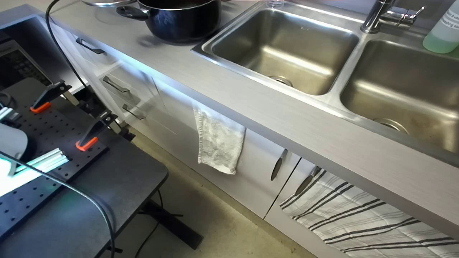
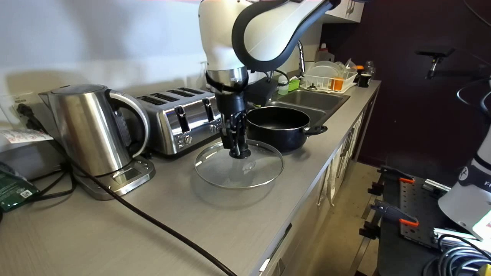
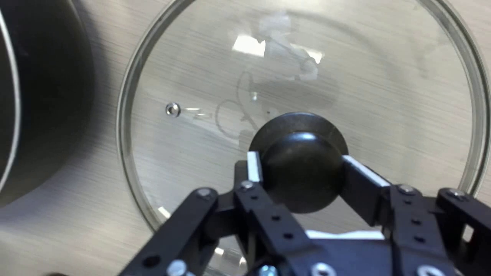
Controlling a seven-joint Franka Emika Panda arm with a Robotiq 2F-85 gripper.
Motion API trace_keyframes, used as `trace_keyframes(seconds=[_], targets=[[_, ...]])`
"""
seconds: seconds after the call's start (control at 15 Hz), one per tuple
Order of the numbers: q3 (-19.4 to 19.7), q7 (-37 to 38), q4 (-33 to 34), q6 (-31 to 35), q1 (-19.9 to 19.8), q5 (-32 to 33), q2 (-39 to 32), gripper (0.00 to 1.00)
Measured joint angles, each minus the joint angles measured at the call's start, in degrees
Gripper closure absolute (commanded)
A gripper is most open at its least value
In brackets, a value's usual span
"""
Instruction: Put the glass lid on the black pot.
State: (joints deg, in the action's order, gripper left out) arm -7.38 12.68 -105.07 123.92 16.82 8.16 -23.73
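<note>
The glass lid (image 2: 253, 174) has a metal rim and a black knob (image 3: 303, 172). My gripper (image 3: 300, 168) is shut on this knob, a finger touching each side. In an exterior view the gripper (image 2: 238, 147) points down. The lid's shadow lies apart from its rim, so it hangs level a little above the counter. The black pot (image 2: 276, 134) stands uncovered on the counter beside the lid, towards the sink. Its wall also shows at the left of the wrist view (image 3: 50, 103). An exterior view shows the pot (image 1: 183, 23) and only a lid edge (image 1: 107, 3).
A steel toaster (image 2: 188, 122) stands against the wall close behind the gripper. A steel kettle (image 2: 92, 130) stands beside it. A black cable (image 2: 165, 226) crosses the counter. The steel sink (image 1: 244, 68) lies beyond the pot. The pot's side handle (image 2: 316, 130) sticks out towards the counter's front edge.
</note>
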Motion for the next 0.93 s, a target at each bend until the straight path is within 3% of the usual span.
trace_keyframes(seconds=[0.47,0.93], targets=[[-1.1,-4.4,-7.4,0.0,-1.6,-2.4,10.9,0.74],[-0.5,-4.7,-8.3,-0.1,-6.0,-4.1,16.9,0.74]])
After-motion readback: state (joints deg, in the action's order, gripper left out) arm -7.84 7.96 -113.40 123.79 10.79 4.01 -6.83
